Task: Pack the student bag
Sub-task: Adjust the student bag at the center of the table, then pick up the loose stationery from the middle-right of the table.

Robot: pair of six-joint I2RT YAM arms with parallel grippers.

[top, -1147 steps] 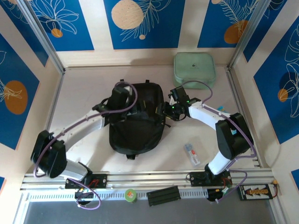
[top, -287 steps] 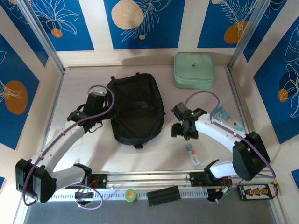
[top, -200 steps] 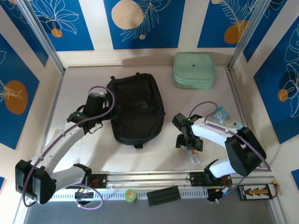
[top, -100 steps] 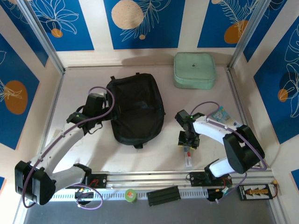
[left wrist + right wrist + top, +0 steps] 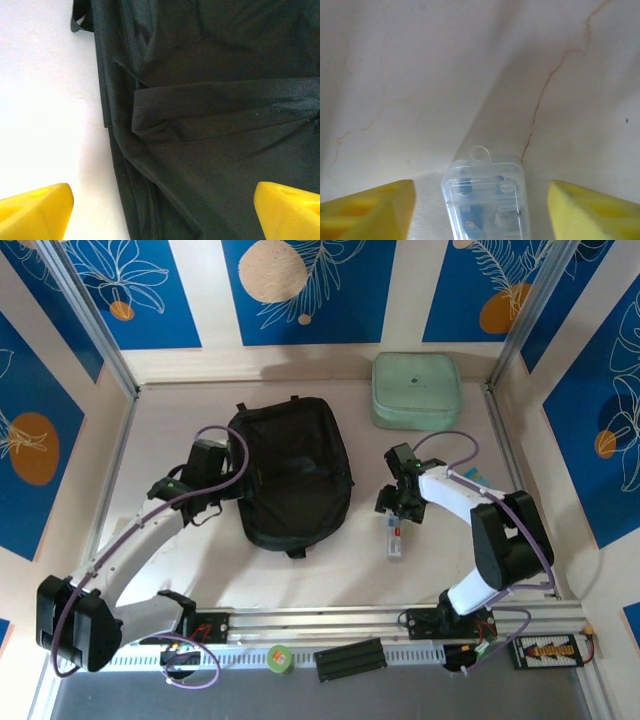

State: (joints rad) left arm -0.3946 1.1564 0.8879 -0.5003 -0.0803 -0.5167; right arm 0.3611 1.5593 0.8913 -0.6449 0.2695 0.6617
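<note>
**Hovering wide open: one gripper at the bag's edge, one over a clear case**

From the top camera, the student bag (image 5: 295,475) lies flat on the table (image 5: 170,430). The left gripper (image 5: 222,490) sits at the bag's left edge. The right gripper (image 5: 399,512) hangs well off the bag's right side, with a small clear plastic case (image 5: 395,542) on the table just beside it. A mint-green zip case (image 5: 416,390) rests beyond the bag's far right corner.

On the left wrist camera, the yellow fingertips (image 5: 35,212) stand far apart. One is over bare table left of the bag and the other over black fabric. A strap (image 5: 225,97) and a zipper (image 5: 150,212) lie in view, and nothing is held.

On the right wrist camera, the fingers (image 5: 375,207) spread wide on either side of the clear plastic case (image 5: 485,200). There are gaps on both sides, so it is not gripped.
</note>
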